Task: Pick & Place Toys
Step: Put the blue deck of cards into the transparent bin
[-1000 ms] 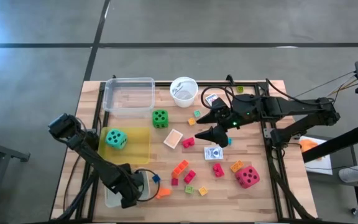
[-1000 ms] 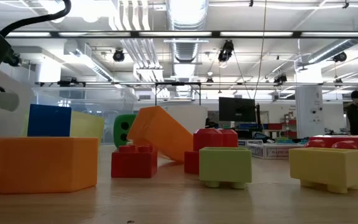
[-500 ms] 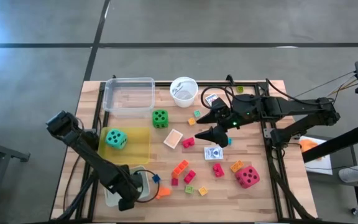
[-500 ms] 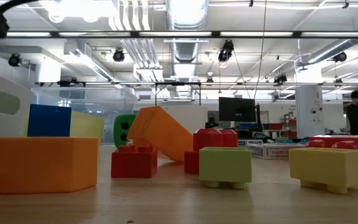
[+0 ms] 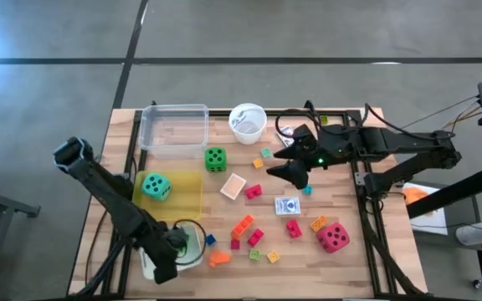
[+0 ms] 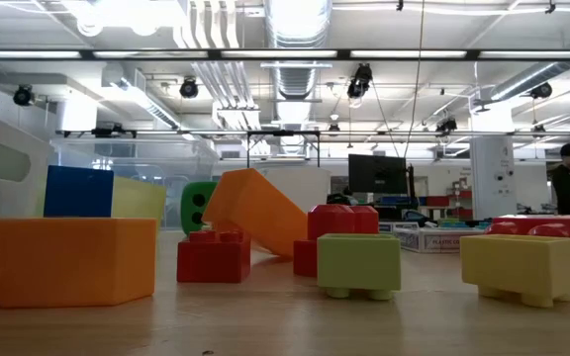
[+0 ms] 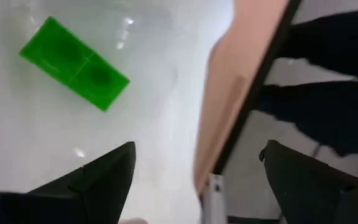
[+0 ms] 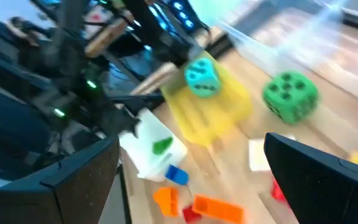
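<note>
Nearest the front edge of the worktop [image 5: 341, 272], the left gripper [image 7: 194, 180] hangs over the white tray [image 5: 192, 256] at the front left corner, its fingers [image 7: 104, 171] spread apart with nothing between them. A green block [image 7: 74, 63] lies flat on the tray's white floor, apart from both fingers; it looks to have been dropped there, which would explain why the gripper is open above it. The tray seems to serve as the collecting place for small blocks.

Just beside the tray, on the bare wood, sit a blue block [image 5: 210, 240] and an orange block [image 5: 218, 259], with a loose cluster of red, orange, green and yellow pieces a little further right. These are probably the next to be gathered, being closest to the tray. The red die [image 5: 333, 237] lies toward the front right, and a card pack [image 5: 287, 206] lies near the middle.

Further back, the teal die [image 5: 156, 187] rests on the yellow tray [image 5: 187, 199], which suggests the dice are sorted there. The green die [image 5: 215, 158] stands on the wood just beyond that tray, not yet placed.

The right gripper [image 5: 289, 170] hovers above the middle of the worktop, fingers wide and empty, above the small pieces there; I judge it is waiting or lining up a pick.

At the far edge stand the clear tray [image 5: 174, 127], empty as far as can be seen, and the white cup [image 5: 247, 122].
</note>
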### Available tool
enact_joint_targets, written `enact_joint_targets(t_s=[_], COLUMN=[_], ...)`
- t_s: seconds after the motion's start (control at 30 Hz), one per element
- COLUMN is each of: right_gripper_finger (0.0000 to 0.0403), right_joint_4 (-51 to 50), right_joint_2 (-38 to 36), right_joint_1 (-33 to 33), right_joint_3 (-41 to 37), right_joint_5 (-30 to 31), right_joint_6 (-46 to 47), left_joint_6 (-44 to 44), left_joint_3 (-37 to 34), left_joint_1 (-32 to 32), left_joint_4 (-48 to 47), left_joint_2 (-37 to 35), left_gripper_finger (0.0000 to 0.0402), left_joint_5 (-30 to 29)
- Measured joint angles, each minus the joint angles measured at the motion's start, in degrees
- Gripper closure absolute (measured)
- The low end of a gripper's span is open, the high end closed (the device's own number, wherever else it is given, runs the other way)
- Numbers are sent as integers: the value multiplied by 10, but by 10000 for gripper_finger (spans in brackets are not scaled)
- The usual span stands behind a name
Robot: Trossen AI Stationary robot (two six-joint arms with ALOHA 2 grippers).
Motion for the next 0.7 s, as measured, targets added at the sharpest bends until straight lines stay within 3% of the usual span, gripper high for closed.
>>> enact_joint_targets(t_s=[0.13,0.5,0.7], right_gripper_finger=[9,9,9], right_joint_4=[-88,-140,-132], right_joint_2=[-2,4,4], right_joint_1=[-1,3,10], right_joint_3=[0,-46,-126], right_joint_5=[8,3,6], right_joint_6=[0,-168,-185], left_joint_6=[-29,-91,-80], left_joint_3=[0,-17,-23], left_joint_1=[0,33,71], left_joint_4=[0,2,57], left_joint_2=[-53,-185,-210], left_gripper_finger=[62,62,62], left_joint_5=[-47,-366,-386])
